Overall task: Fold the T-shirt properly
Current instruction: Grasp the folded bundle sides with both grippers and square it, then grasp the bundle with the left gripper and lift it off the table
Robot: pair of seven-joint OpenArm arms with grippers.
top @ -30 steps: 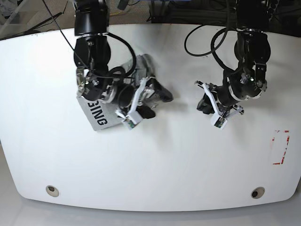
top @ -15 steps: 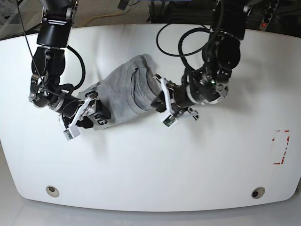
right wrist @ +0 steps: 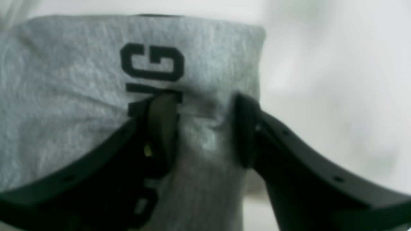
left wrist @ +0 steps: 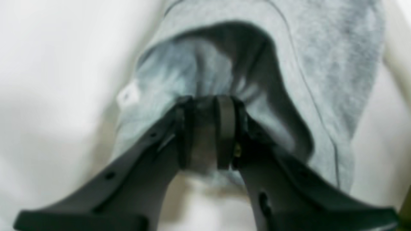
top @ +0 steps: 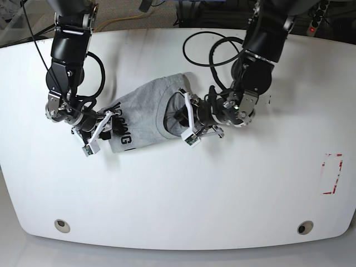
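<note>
Grey knit cloth fills both of my wrist views: the T-shirt (top: 146, 114) lies bunched near the middle of the white table (top: 178, 194), stretched between my two arms. My left gripper (left wrist: 205, 106) has its fingers (left wrist: 224, 128) drawn close together, pinching a gathered fold of the shirt just below the dark opening of the collar, with a small white label (left wrist: 127, 95) showing on the fabric beside it. My right gripper (right wrist: 200, 118) stands narrowly apart, its two fingers (right wrist: 160, 122) pressed down on the shirt's corner with a ridge of cloth rising between them; black block lettering (right wrist: 152, 62) runs across the fabric under the near finger. From the base view, the right gripper (top: 105, 123) sits at the lettered end of the shirt and the left gripper (top: 182, 114) at the collar end, black cables (top: 214, 53) looping behind. A red-marked patch (top: 332, 173) lies well apart near the table's edge, and two round fittings (top: 62, 225) sit along the near rim.
</note>
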